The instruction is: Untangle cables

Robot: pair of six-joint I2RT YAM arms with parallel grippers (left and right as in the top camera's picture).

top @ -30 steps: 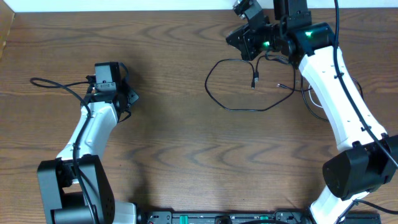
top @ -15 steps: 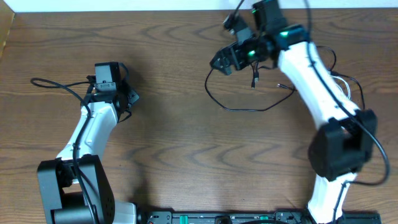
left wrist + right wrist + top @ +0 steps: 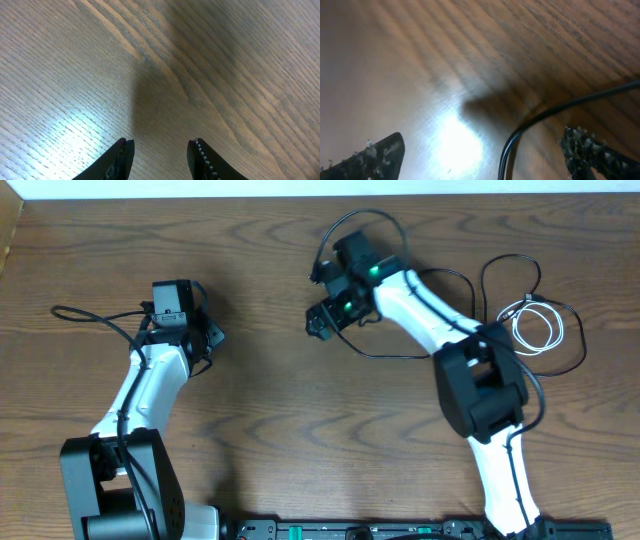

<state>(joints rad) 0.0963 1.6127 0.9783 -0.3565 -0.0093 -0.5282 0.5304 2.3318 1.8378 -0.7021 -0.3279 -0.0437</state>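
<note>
The black cable [image 3: 395, 355] lies across the right half of the table, with wide loops out to the far right [image 3: 575, 345]. Inside those loops rests the white cable [image 3: 537, 328], in a small coil. My right gripper [image 3: 322, 318] hovers low over the left end of the black cable, jaws wide open. In the right wrist view [image 3: 480, 160] a curved stretch of black cable [image 3: 520, 140] passes between the fingers, nearer the right fingertip [image 3: 592, 152], untouched. My left gripper [image 3: 205, 340] is at the left, far from both cables. Its jaws [image 3: 161, 150] stand partly open over bare wood.
The thick black wire [image 3: 95, 315] of the left arm trails over the table at the far left. The right arm's own wire [image 3: 365, 220] arcs above its wrist. The table's back edge meets a white wall [image 3: 200, 188].
The right arm swung left and toward the table's middle, and its gripper opened wide. The white coil and the black loops at the right are now uncovered. The left jaws widened slightly.
</note>
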